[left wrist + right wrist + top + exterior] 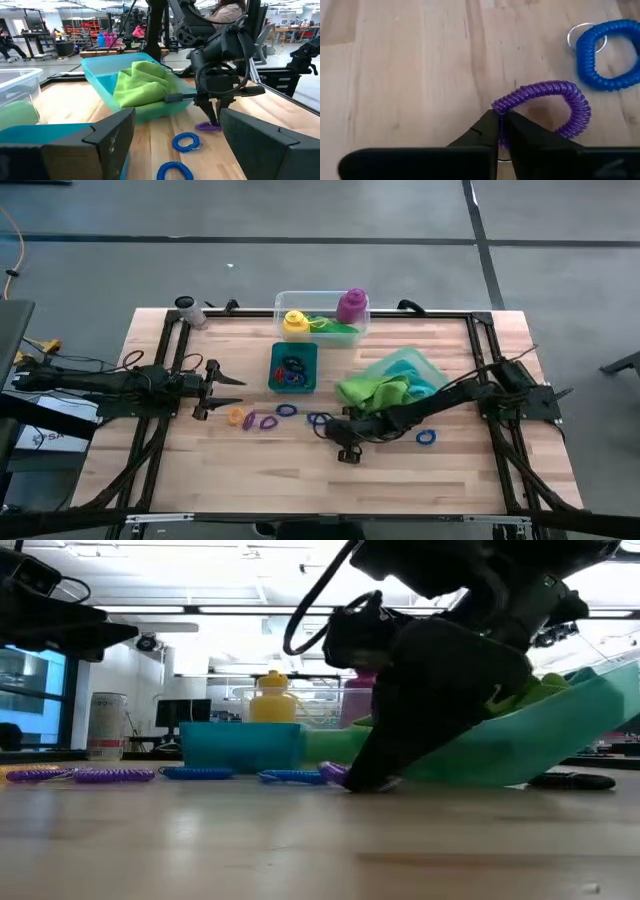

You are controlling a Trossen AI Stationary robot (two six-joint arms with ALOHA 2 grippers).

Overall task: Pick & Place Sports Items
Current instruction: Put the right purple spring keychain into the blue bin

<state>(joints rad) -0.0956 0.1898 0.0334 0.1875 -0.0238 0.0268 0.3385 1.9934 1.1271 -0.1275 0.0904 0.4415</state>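
Note:
My right gripper [337,426] stands at the table's middle, fingers down, shut on a purple coil ring [547,100]; it also shows in the low view [362,780]. My left gripper [228,390] is open and empty above the table's left part, beside the small teal tray [293,368] that holds several rings. Orange, purple and blue rings [268,420] lie flat in a row on the wood between the grippers. A yellow bottle [294,323] and a purple bottle [351,305] stand in the clear tub [322,330]. A lime-green cloth [372,390] lies in the larger teal tray [415,365]. My right gripper pinches the purple ring's coil at one spot on its rim [499,111], between the two fingertips. The fingers come from above, pointing down, and lie across the coil. The rest of the ring [575,107] lies flat on the wood beyond the fingers.
A blue ring with a metal loop [607,52] lies close to the held ring, and another blue ring [427,438] lies to the right. A can [186,308] stands at the far left corner. Bare wood runs along the near edge [330,490].

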